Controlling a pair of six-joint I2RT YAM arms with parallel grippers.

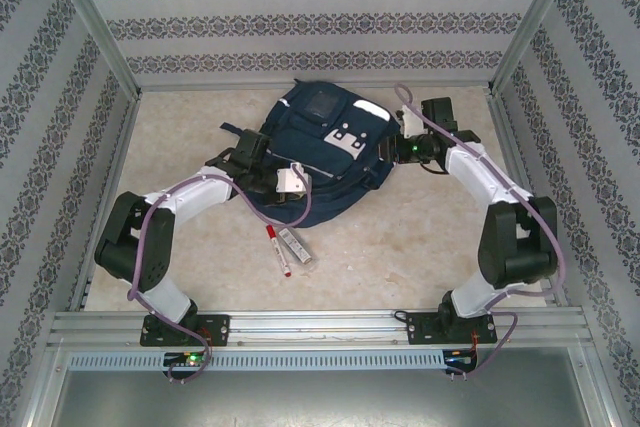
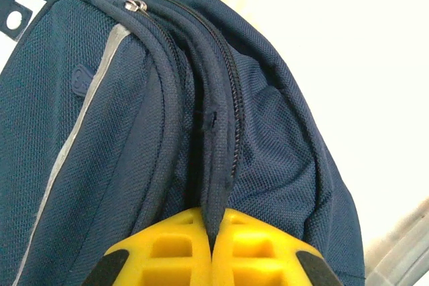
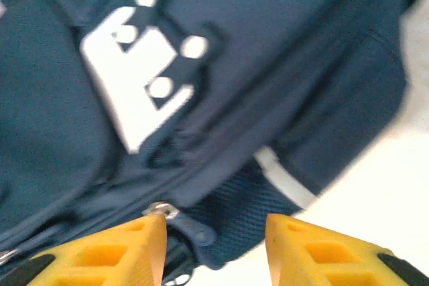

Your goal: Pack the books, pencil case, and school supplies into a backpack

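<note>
large navy-blue fabric backpack (image 1: 325,147) lies right ahead of the left end effector (image 2: 213,232), which pinches its zipper-edge flap. the right end effector (image 3: 214,232) is spread, a small silver zipper pull (image 3: 159,209) just beside one finger. closing off-target could miss it and drag the backpack.

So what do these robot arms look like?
Both the left arm and right arm have white shells, black joints and a purple cable looping alongside. The left pincer and right pincer are chunky yellow plastic with hollow pockets and black backing.
</note>
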